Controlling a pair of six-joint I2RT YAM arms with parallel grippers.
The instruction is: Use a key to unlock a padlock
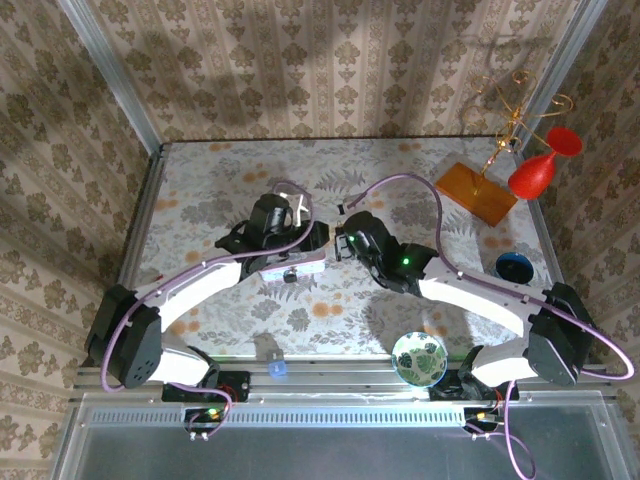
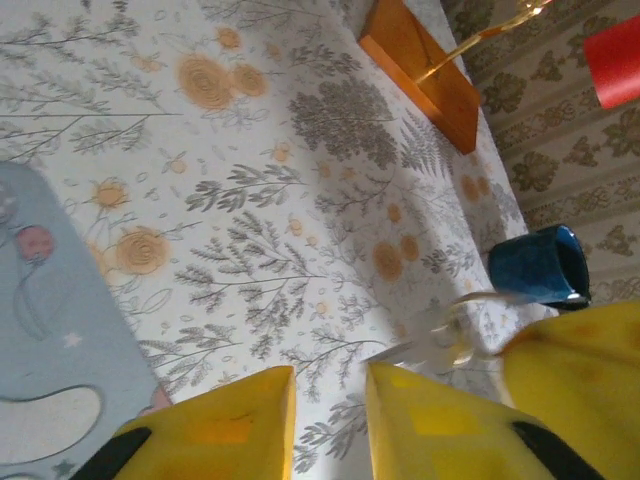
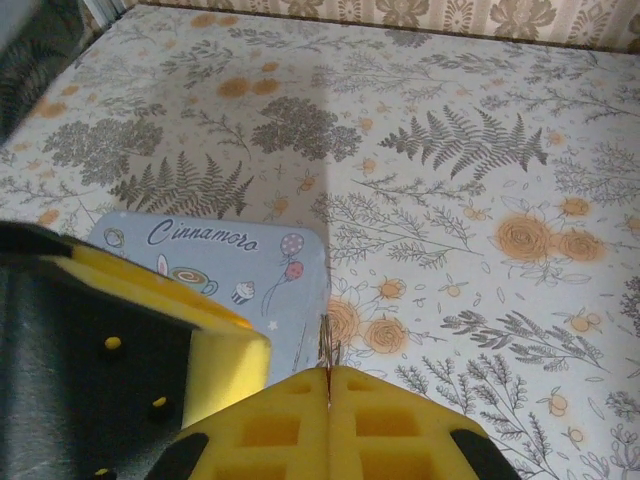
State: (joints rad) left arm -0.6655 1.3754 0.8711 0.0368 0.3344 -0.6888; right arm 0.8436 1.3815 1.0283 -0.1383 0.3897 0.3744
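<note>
my right claw (image 3: 328, 378) is pinching shut on the key (image 3: 326, 348), whose thin tip is sticking out above the pads. my left claw (image 2: 330, 390) is standing narrowly apart, gripping nothing i can see. the padlock (image 1: 291, 274) (i am judging from a dark speck) is lying on the tin box (image 3: 215, 255), not yet unlocked. inserting and turning are waiting.

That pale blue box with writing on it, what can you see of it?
The box is a flat, pale blue-grey rectangle with rounded corners, smooth like printed tin. Its top reads "Cinnamoro" in dark script, with small drawings: balloons, a cup, a cupcake, a star. It lies flat on the flowered table, its near part hidden.
</note>
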